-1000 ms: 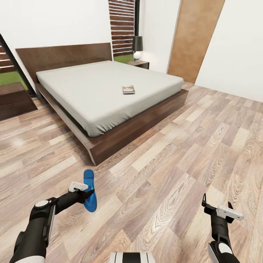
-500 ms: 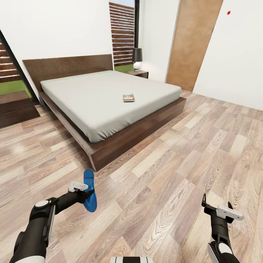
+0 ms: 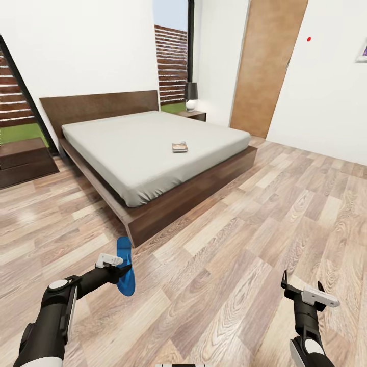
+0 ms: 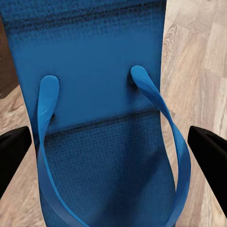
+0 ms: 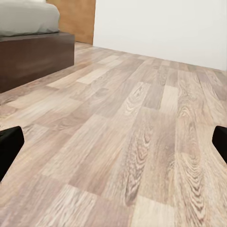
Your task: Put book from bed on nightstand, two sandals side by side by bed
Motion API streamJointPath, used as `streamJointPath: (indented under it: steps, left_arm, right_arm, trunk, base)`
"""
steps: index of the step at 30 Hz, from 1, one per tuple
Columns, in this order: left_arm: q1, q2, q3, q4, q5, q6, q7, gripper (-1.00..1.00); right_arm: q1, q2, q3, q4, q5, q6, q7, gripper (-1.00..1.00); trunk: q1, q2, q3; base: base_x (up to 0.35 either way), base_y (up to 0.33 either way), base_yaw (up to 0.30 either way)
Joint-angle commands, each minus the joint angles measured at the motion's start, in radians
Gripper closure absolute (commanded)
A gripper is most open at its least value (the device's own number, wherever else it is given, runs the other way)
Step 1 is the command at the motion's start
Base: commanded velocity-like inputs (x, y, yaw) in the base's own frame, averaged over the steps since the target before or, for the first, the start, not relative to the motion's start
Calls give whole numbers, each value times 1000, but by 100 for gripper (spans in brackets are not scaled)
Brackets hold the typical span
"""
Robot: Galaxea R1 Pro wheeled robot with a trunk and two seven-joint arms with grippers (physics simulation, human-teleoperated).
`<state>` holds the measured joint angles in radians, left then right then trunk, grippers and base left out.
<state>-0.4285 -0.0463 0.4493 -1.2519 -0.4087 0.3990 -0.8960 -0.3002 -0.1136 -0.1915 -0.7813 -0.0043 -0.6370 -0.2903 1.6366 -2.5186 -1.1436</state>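
One blue sandal hangs above the wood floor at the lower left, with my left gripper shut on it. In the left wrist view the sandal and its straps lie between the dark fingertips. The second sandal is out of view. The book lies on the pale mattress of the bed, toward its right side. Beyond the bed's far right corner stands a nightstand with a lamp. At the lower right my right gripper is open and holds nothing, over bare floor.
A low dark-brown cabinet stands left of the bed under a window. A wooden door is in the far right wall. Wood-plank floor stretches between me and the bed's dark frame corner.
The whole head view has shifted: the bed sits lower and looks a little smaller, and more of the wall shows. Both arms and the held sandal keep their places in the picture.
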Motion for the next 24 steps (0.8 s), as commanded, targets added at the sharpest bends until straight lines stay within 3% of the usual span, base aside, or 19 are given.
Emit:
streamJointPath:
  steps: [1,14,24]
  left_arm:
    - [-1,-1,3,-1,-5,8,-7,100]
    - [-1,-1,2,-1,-5,8,-7,100]
    - [-1,-2,-2,9,-7,8,-9,100]
  right_arm:
    - [0,0,1,1,0,-3,-3,-100]
    - [0,2,5,7,-4,-3,-8,-100]
    - [0,0,3,102,-6,-4,-10,-100]
  trunk:
    - [-1,0,3]
    - [-6,3,53]
    - [-11,5,92]
  base:
    - [0,0,0]
    - [0,0,0]
    - [0,0,0]
